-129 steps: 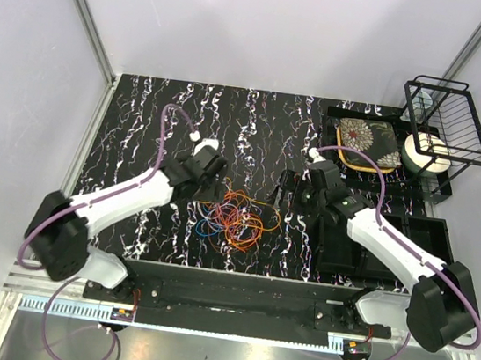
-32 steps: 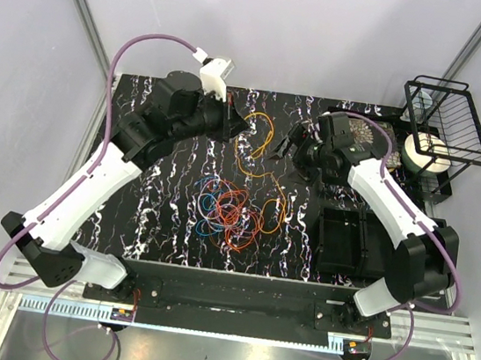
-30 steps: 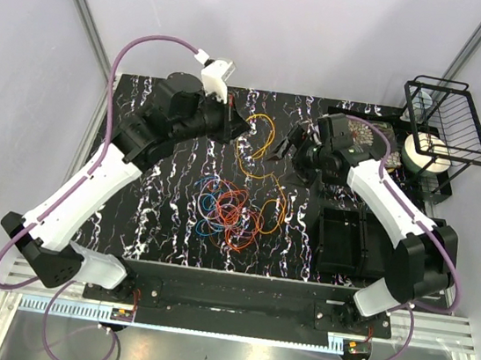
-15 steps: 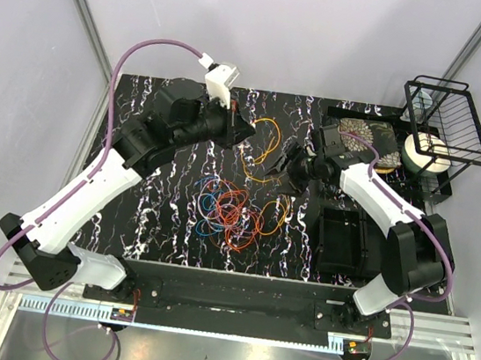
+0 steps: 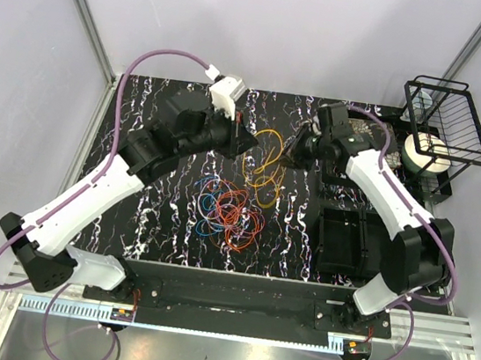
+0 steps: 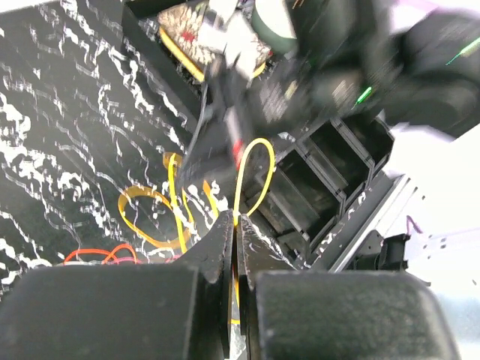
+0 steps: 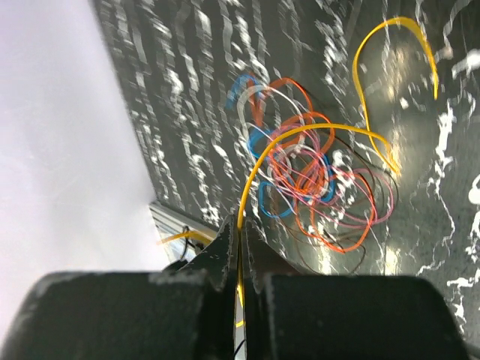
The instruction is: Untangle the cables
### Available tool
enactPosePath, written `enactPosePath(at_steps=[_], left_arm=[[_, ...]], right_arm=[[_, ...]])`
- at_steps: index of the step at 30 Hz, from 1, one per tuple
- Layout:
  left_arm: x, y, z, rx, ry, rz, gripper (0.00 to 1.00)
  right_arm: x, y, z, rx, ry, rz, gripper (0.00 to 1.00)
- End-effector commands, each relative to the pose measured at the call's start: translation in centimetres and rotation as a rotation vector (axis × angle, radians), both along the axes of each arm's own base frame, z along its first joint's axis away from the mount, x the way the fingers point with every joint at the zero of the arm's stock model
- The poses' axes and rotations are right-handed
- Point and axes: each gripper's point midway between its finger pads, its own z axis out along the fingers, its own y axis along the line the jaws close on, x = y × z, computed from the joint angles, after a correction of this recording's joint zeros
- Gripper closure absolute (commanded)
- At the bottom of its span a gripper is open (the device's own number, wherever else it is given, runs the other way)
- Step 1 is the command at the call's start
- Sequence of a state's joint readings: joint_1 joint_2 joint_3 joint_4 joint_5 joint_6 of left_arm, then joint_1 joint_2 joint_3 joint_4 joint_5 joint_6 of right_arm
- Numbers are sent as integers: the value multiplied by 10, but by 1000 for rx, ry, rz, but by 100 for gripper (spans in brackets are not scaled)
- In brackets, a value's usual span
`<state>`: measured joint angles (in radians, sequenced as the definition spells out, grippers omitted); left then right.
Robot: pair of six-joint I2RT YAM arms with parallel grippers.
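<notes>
The left pincer (image 6: 235, 217) is pressed together on a yellow cable (image 6: 256, 141). The right pincer (image 7: 240, 225), close beside it above the table (image 5: 144, 105), pinches that cable further along. The slack hangs in loops between them, just beyond the orange, blue and pink tangle (image 5: 232, 213); whether the lowest loop is free of it I cannot tell. The step probably calls for drawing the arms apart slowly, high enough that nothing drags the tangle along

Robot lab cell here: white panels (image 5: 287, 26), aluminium posts (image 5: 83, 13), marbled bench (image 5: 165, 214), mounting rail (image 5: 235, 290) up front.
</notes>
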<state>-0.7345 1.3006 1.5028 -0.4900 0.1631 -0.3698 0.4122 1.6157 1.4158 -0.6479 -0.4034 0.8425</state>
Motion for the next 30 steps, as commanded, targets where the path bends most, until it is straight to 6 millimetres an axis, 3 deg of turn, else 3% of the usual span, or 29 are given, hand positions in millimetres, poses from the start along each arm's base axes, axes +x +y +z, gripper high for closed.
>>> enactPosePath(at_steps=[1,3,4,7,10,15,19,22,24,25,26,27,29,30], left_arm=[[0,14,4,-51,-38,86,100],[7,21,-11,-25,-12,150,100],[8,21,-23,-9,9,158,100],[12,14,-43,3,58,159,100],[19,8,-60,23,93,168,100],[32,-3,-80,37,141,185,99],[41,-13,-80,18,161,196,98],[48,-25,-67,-10,157,180,94],[49,-37,-53,-36,146,130,76],[44,-45,-47,-44,143,74,50],[44,-48,-48,-35,147,62,10],[44,-48,-41,-35,135,62,1],[46,-37,-43,-3,127,108,1],[46,-32,-48,14,130,125,1]], right_arm=[[9,-23,85,13,-225,-12,100],[5,-26,112,50,-289,12,100],[1,-27,136,70,-349,21,100],[-12,-32,176,93,-438,41,100],[-22,-42,203,82,-500,26,100],[-39,-53,231,62,-556,21,100],[-46,-58,239,59,-572,14,100],[-46,-65,243,50,-586,-10,100],[-44,-74,250,36,-604,-45,100],[-43,-78,254,34,-616,-60,100],[-39,-87,256,18,-617,-95,100],[-38,-93,267,18,-645,-115,100],[-36,-103,276,3,-660,-147,100],[-35,-110,291,1,-695,-168,100]])
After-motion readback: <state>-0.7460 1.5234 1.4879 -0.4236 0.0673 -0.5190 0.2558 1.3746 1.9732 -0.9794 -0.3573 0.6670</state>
